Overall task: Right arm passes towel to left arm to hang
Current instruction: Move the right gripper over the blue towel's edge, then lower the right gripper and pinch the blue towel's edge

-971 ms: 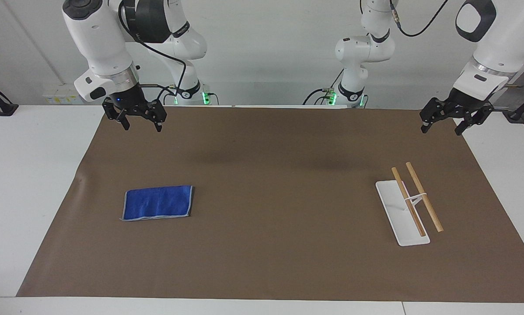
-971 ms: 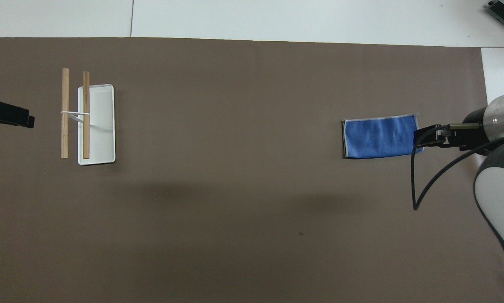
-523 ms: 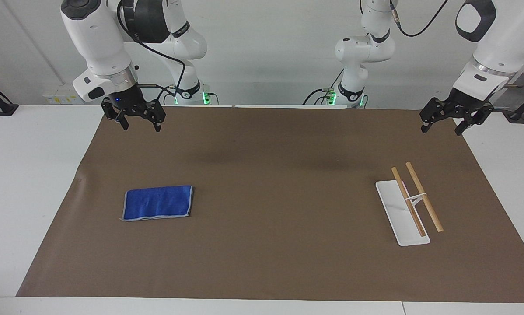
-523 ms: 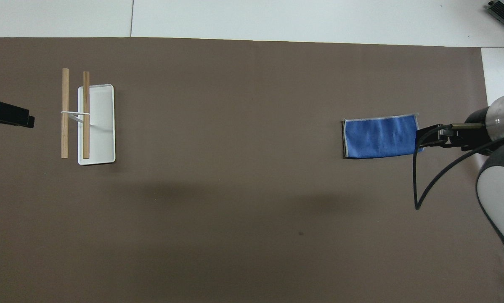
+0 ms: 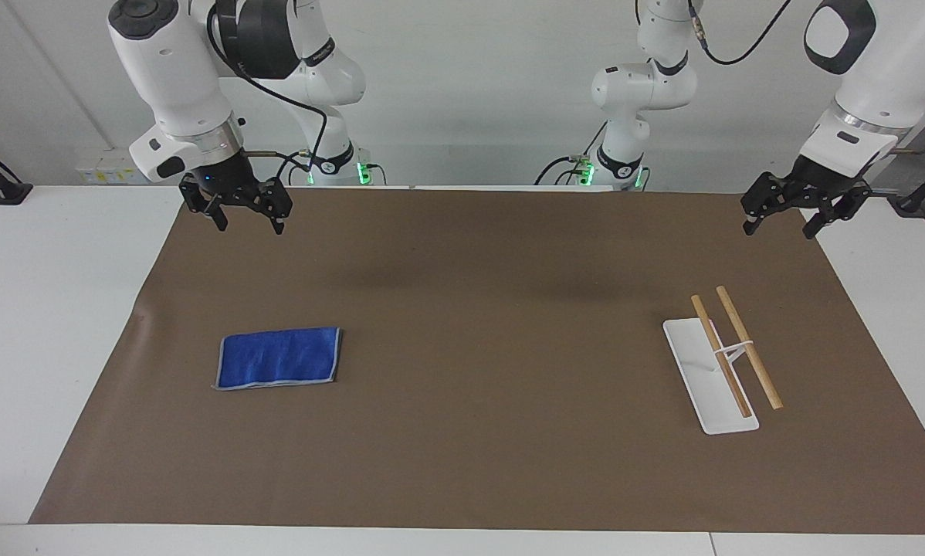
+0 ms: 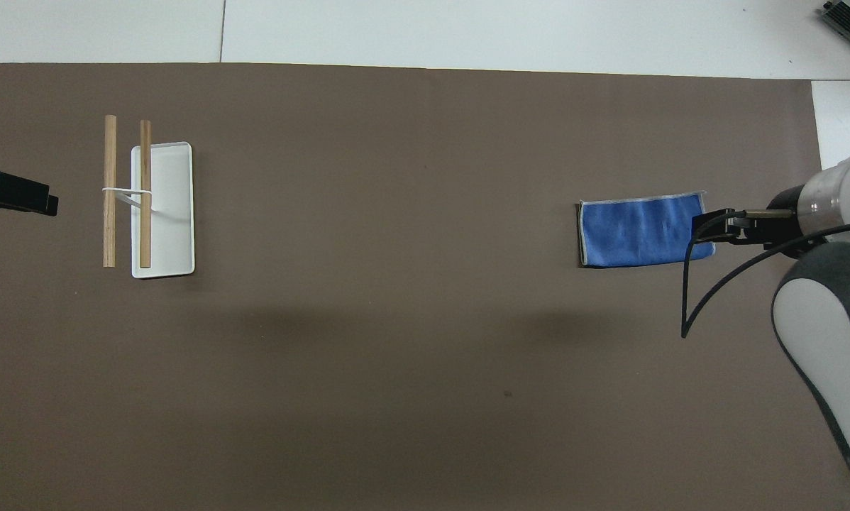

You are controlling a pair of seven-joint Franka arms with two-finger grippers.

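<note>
Plain white wall at the back, and a white worktop (image 5: 61, 324) mostly covered by a big brown paper mat (image 5: 493, 355). The small bright blue rectangular towel with a thin light-grey stitched edge (image 5: 279, 357) lay flat on the mat toward the right arm's end, nothing touching it. Going by the facing view, the right arm's black two-finger end effector with its little blue light (image 5: 244, 217) hung in the air around the towel's 11 o'clock, up over the mat's edge, fingers spread and holding nothing. The left arm's black end effector (image 5: 784, 219) waited over the mat's corner at its own end, fingers spread too, empty. At its 7 o'clock stood the white-based rack with two wooden rods (image 5: 729, 364), well apart from the towel.
</note>
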